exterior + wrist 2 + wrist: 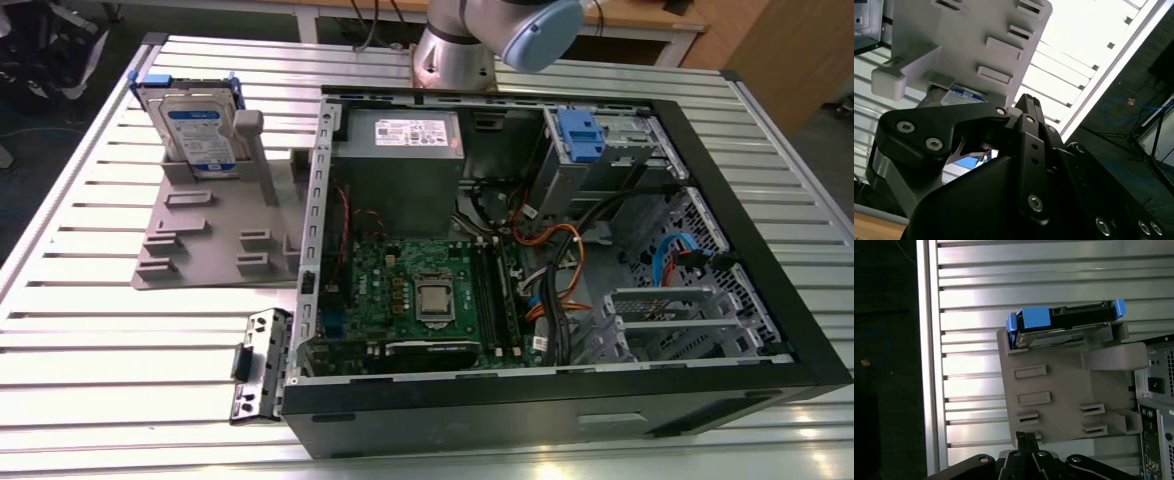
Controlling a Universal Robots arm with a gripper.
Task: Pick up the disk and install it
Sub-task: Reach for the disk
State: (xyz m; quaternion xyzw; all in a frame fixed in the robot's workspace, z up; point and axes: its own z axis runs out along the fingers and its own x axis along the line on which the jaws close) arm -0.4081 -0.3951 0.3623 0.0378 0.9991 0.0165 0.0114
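The disk (200, 135) stands upright in a slot of the grey stand (214, 230) on the counter (80, 330), at the exterior view's left of the open PC case (534, 250). The pincer (1026, 436) has its 2 tips pressed together w/ nothing between, off to the left of the disk, apart from it.

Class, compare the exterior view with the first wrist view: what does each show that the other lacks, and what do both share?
Exterior view, not first wrist view: the inside of the open computer case, with its green motherboard, grey power supply box and a metal cage with a blue latch.
First wrist view, not exterior view: the end effector, pointing toward the holder, and the case's outer rear panel.
Both: the disk standing on edge in the grey holder on the slatted table.
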